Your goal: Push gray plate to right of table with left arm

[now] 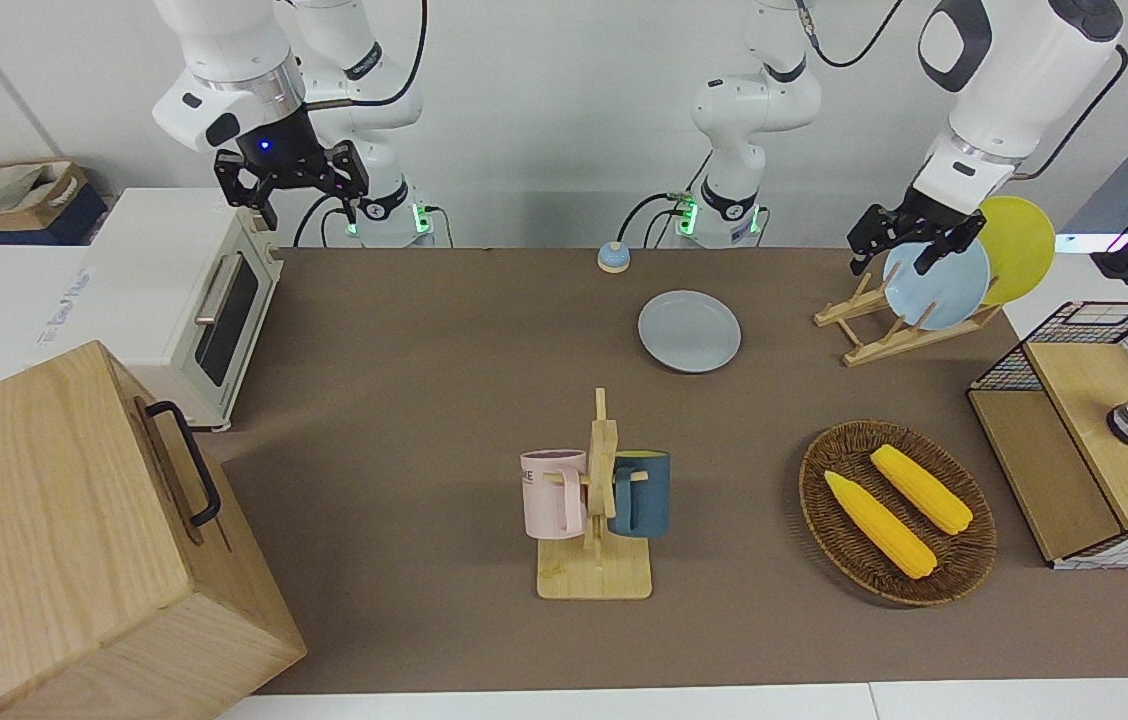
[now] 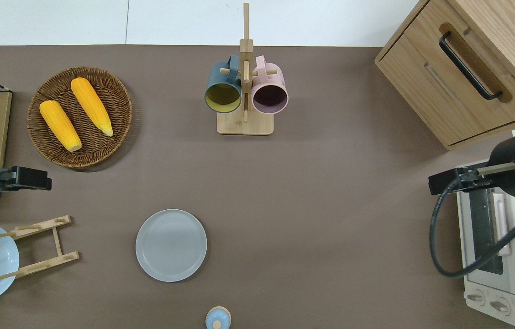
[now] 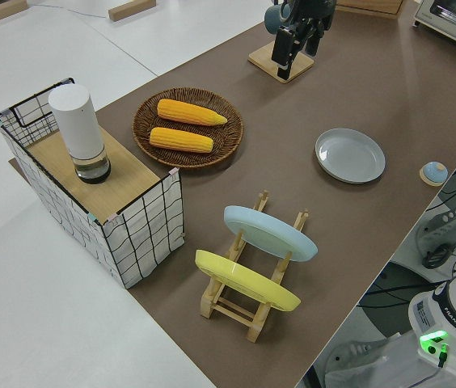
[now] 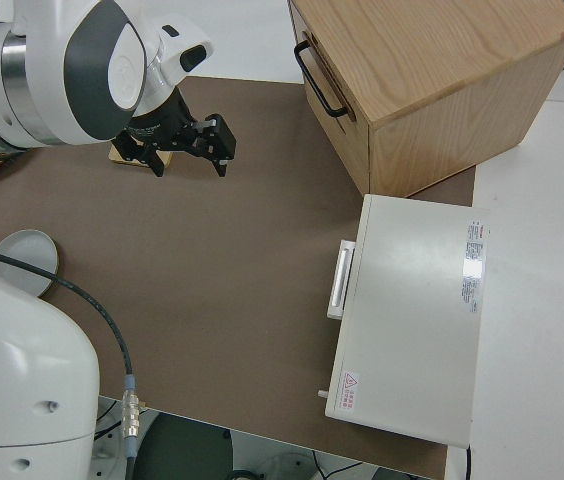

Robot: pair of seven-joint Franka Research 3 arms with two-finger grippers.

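Gray plate (image 2: 171, 245) flat on the table (image 2: 312, 219), untouched.
Plate is seen between dish rack (image 2: 38, 246) and table centre. Left gripper (image 1: 914, 238) is held aloft, fingers spread, empty. Right arm is parked, fingers spread.

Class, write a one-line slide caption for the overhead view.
Gray plate lies flat on the brown table, untouched, between the plate rack and open tabletop.
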